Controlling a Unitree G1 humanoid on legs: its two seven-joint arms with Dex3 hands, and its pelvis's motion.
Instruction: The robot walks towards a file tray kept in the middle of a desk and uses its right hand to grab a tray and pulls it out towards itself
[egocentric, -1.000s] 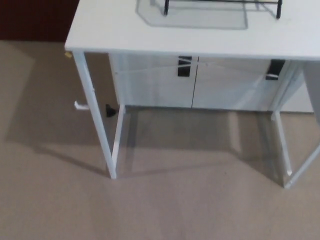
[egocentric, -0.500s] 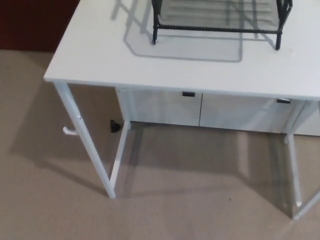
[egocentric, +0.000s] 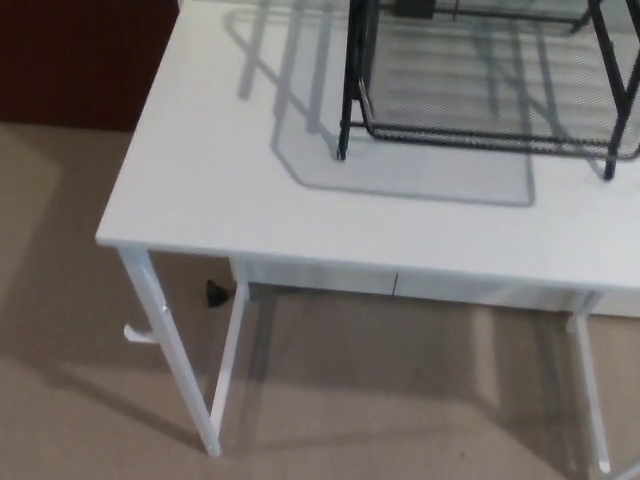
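A: The whole view has shifted since half a second ago: the camera has moved closer, so the desk (egocentric: 230, 190) fills more of the picture and the file tray (egocentric: 490, 100) sits larger near the top.

B: Did the tray itself move?

A: Not that I can tell; it stands on the white desktop as before, towards the upper right, its black wire frame upright and a mesh shelf low in it. Its shadow falls on the desktop to the left and front.

B: And the robot's hands?

A: Neither one shows, so nothing can be said of their fingers.

B: What about the room?

A: Beige carpet (egocentric: 60, 400) lies below, a dark red-brown wall (egocentric: 80, 60) at the upper left. White desk legs (egocentric: 170, 350) stand at the left corner, with a small black object (egocentric: 217, 293) just behind them near a white cabinet (egocentric: 430, 288) under the desk.
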